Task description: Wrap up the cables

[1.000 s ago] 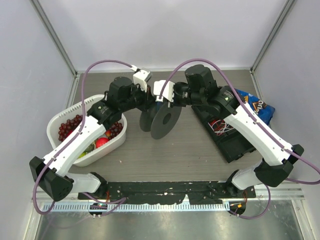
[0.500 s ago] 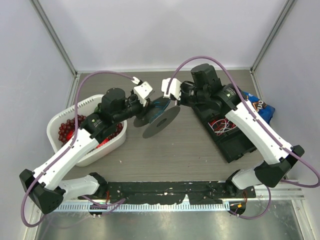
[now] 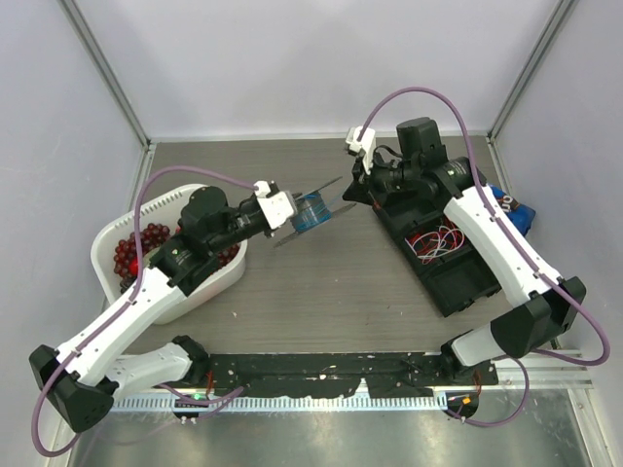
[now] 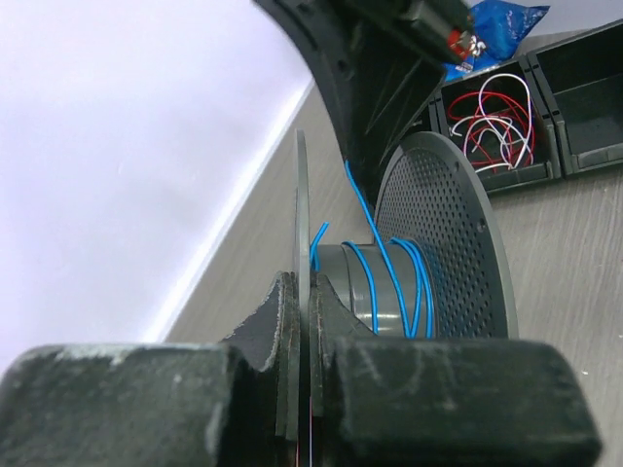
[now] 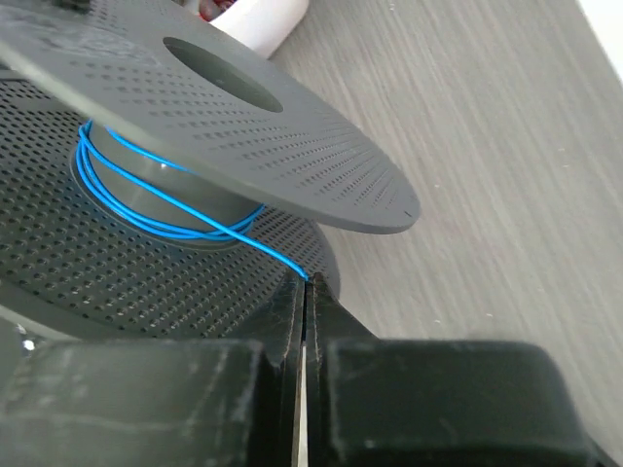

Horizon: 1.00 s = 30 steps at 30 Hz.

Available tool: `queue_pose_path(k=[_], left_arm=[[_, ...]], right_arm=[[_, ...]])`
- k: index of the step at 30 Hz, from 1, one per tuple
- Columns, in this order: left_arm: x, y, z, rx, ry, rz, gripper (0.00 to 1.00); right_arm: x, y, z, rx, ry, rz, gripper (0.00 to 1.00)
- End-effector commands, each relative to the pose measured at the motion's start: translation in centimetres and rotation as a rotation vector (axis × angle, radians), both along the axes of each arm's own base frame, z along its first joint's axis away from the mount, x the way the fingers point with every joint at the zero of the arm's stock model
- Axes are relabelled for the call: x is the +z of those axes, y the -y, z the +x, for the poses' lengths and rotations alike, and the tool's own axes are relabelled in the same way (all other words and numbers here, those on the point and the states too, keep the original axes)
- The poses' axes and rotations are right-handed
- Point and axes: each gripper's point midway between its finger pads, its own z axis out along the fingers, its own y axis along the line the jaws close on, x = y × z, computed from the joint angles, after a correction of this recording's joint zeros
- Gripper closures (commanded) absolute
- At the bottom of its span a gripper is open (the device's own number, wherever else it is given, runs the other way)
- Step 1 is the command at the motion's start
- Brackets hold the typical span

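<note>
A grey perforated spool (image 3: pixel 313 211) hangs above the table centre, edge-on to the top view. A few turns of the blue cable (image 3: pixel 310 214) lie round its hub. My left gripper (image 3: pixel 291 210) is shut on the rim of one thin flange (image 4: pixel 303 224); the wound cable (image 4: pixel 394 282) shows beside it. My right gripper (image 3: pixel 354 189) is at the spool's far right and is shut on the cable's free strand (image 5: pixel 255 243), which runs taut from the hub (image 5: pixel 146 190) to my closed fingertips (image 5: pixel 290 297).
A white basket (image 3: pixel 107 232) of red grapes and fruit stands at the left under my left arm. A black compartment bin (image 3: pixel 458 282) with red and white wires lies at the right. A blue snack bag (image 3: pixel 513 207) lies beyond it.
The spool has turned from face-on to edge-on and shifted slightly back. My right gripper has moved right and down, drawing the strand. My left arm has raised and turned its gripper.
</note>
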Motion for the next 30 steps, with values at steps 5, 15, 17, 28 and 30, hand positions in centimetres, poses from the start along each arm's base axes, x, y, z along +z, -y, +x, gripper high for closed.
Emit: queue_pose_path(k=[5, 15, 17, 28, 30], left_arm=[[6.3, 0.2, -3.6, -0.159, 0.315, -0.066, 1.00], [9.7, 0.2, -5.3, -0.202, 0.211, -0.167, 1.00], [9.8, 0.3, -5.4, -0.212, 0.217, -0.160, 1.00], [11.0, 0.4, -5.3, -0.208, 0.211, -0.180, 1.00], [11.0, 0.3, -5.3, -0.204, 0.210, -0.183, 1.00]], right_arm=[[0.6, 0.5, 2.3, -0.072, -0.087, 0.176, 0.99], [0.3, 2.1, 2.6, -0.081, -0.051, 0.228, 0.99], [0.2, 2.1, 2.5, -0.080, -0.049, 0.232, 0.99], [-0.9, 2.1, 2.5, -0.097, -0.071, 0.232, 0.99], [-1.1, 2.3, 2.6, -0.104, -0.070, 0.229, 0.99]])
